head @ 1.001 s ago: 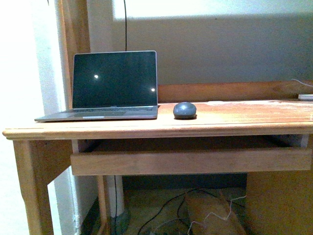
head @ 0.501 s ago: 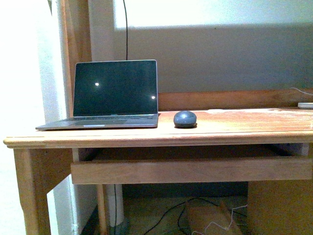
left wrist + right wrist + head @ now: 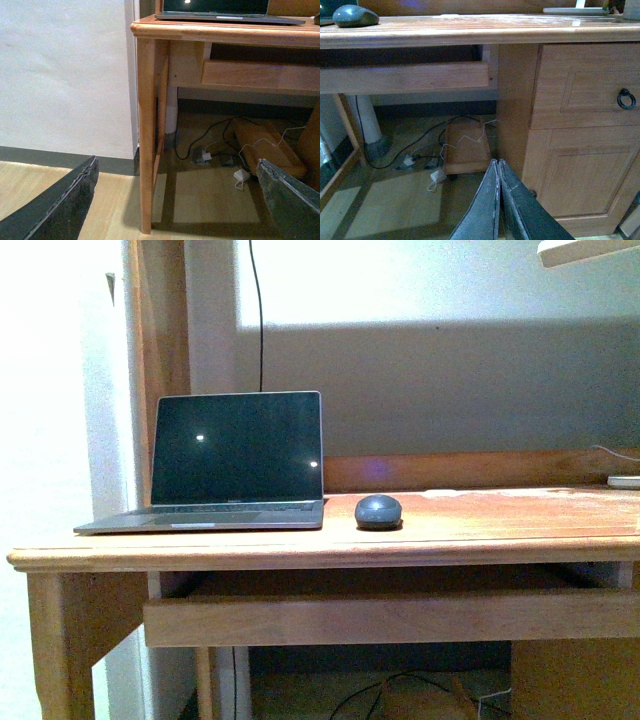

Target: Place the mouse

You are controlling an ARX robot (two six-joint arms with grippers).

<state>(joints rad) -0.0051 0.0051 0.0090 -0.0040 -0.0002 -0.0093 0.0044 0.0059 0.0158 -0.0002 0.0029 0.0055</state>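
Grey mouse [image 3: 378, 511] sits on the counter [image 3: 500, 515] well above both hands, left hand [image 3: 175, 200] spread, right hand [image 3: 499, 200] pressed together, so you risk clipping the counter's edge reaching up.

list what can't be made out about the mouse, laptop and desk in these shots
- Mouse: buttons and wheel too small in the front view; cut by the frame edge in the left wrist view.
- Laptop: screen dark, keyboard foreshortened.
- White device: cut off at the front view's edge.
- Desk drawer contents: hidden behind its panel.
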